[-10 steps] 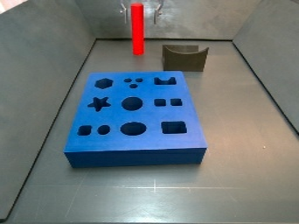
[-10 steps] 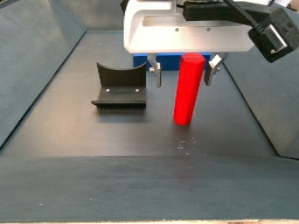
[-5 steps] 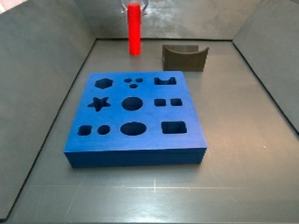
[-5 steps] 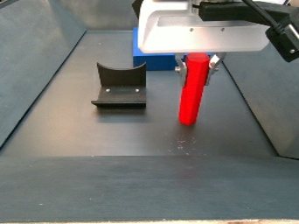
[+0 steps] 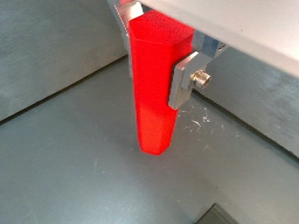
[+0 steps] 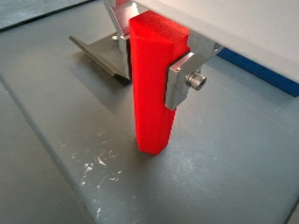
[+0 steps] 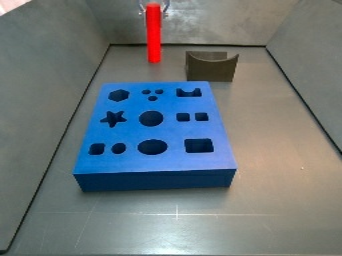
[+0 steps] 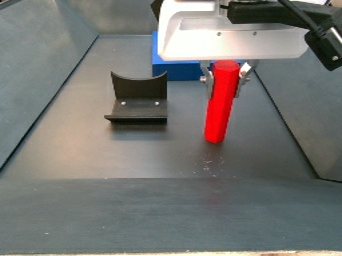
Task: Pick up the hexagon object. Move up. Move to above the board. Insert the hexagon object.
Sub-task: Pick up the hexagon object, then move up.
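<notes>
The hexagon object is a tall red peg (image 7: pixel 154 32), upright on the grey floor behind the middle of the board's far edge. It also shows in the other side view (image 8: pixel 219 105) and fills both wrist views (image 5: pixel 156 96) (image 6: pixel 156 96). My gripper (image 8: pixel 225 70) is over it, shut on its upper part, with a silver finger (image 5: pixel 184 80) (image 6: pixel 181 80) pressed on each side. The peg's lower end touches the floor. The board (image 7: pixel 134 133) is a thick blue block with shaped holes, nearer the front.
The dark fixture (image 7: pixel 211 65) stands behind the board's far right corner, beside the peg (image 8: pixel 136 100) (image 6: pixel 100 54). Grey walls enclose the floor on both sides and behind. A blue edge of the board (image 8: pixel 162 69) shows behind the gripper (image 6: pixel 263 74).
One second ago the fingers stood apart on either side of the peg. They have closed on it. Nothing has moved in the last half second.
</notes>
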Motion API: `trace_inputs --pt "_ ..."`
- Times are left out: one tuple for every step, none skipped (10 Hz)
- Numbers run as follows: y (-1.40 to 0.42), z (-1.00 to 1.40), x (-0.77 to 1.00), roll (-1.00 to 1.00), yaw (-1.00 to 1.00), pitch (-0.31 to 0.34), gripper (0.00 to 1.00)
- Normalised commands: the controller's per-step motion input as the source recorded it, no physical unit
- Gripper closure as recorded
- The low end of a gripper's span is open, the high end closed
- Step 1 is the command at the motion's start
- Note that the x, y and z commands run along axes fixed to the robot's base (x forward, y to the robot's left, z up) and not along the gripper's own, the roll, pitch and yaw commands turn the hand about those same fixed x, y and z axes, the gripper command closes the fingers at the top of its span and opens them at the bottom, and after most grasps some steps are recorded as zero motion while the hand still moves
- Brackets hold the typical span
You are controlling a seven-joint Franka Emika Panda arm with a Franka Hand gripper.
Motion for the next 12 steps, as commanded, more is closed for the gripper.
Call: trace_inputs --pt "0.00 0.00 0.00 0.00 0.00 0.000 1.00" --pt "0.00 0.00 0.00 0.00 0.00 0.000 1.00" --pt "0.00 0.00 0.00 0.00 0.00 0.000 1.00" --pt "0.00 0.00 0.00 0.00 0.00 0.000 1.00" --pt "0.00 0.00 0.00 0.00 0.00 0.000 1.00" --pt "0.00 0.00 0.00 0.00 0.00 0.000 1.00" --pt "0.00 0.00 0.00 0.00 0.00 0.000 1.00" --pt "0.00 0.83 0.00 0.00 0.00 0.000 1.00" --pt "0.00 0.85 0.03 0.00 -0.01 -0.014 1.00" --pt "0.00 0.72 0.01 0.00 -0.01 0.009 1.00" --pt "0.00 0.57 0.00 0.01 -0.01 0.025 1.00" --pt "0.01 0.40 0.00 0.01 -0.01 0.040 1.00"
